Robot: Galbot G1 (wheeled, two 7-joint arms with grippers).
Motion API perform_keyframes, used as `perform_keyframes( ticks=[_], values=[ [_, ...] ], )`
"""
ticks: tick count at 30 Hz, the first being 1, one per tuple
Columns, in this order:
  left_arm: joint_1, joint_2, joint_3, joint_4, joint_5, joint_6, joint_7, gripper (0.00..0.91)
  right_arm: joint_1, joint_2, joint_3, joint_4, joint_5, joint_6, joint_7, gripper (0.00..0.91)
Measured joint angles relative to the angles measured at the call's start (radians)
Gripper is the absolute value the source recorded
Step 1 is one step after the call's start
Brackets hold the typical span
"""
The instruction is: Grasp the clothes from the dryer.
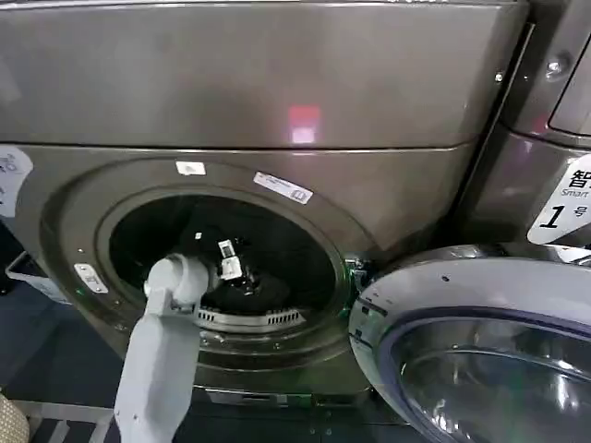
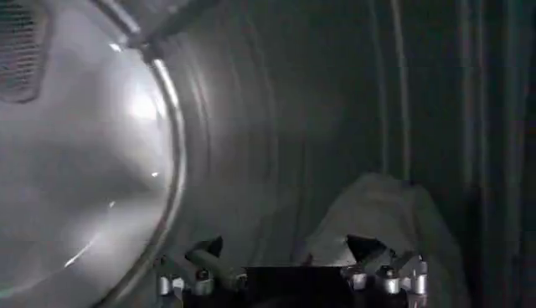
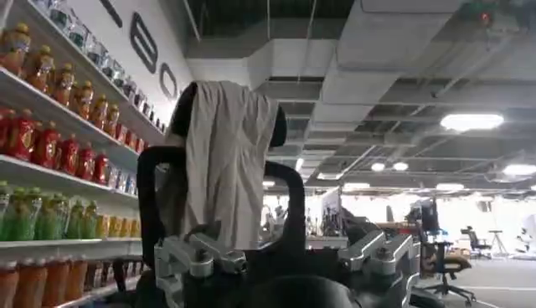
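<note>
Clothes point(image 2: 381, 222) in dryer point(image 1: 277, 101) drum, left claw point(image 2: 289, 272) open nr them, "1" sticker point(image 1: 561, 205)

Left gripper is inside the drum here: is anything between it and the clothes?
Nothing visible. In the left wrist view the open left gripper faces a pale garment lying against the drum wall, with bare space between. The head view shows the left arm reaching through the dryer opening.
</note>
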Motion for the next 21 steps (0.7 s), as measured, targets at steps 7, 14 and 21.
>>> perform_keyframes(
  ticks=[7,14,21],
  values=[
    [-0.023,0.000,0.011,0.070,0.036,-0.014,0.003,0.907,0.001,0.002,-0.004,0.004,-0.003,0.001,0.000,0.907],
    [-0.036,0.004,0.008,0.129,0.042,-0.009,-0.006,0.512,0.001,0.001,-0.006,0.005,-0.003,0.001,0.000,0.907],
    [-0.053,0.008,0.009,0.174,0.037,-0.005,-0.002,0.000,0.001,0.000,-0.006,0.004,-0.004,0.001,0.000,0.907]
  ],
)
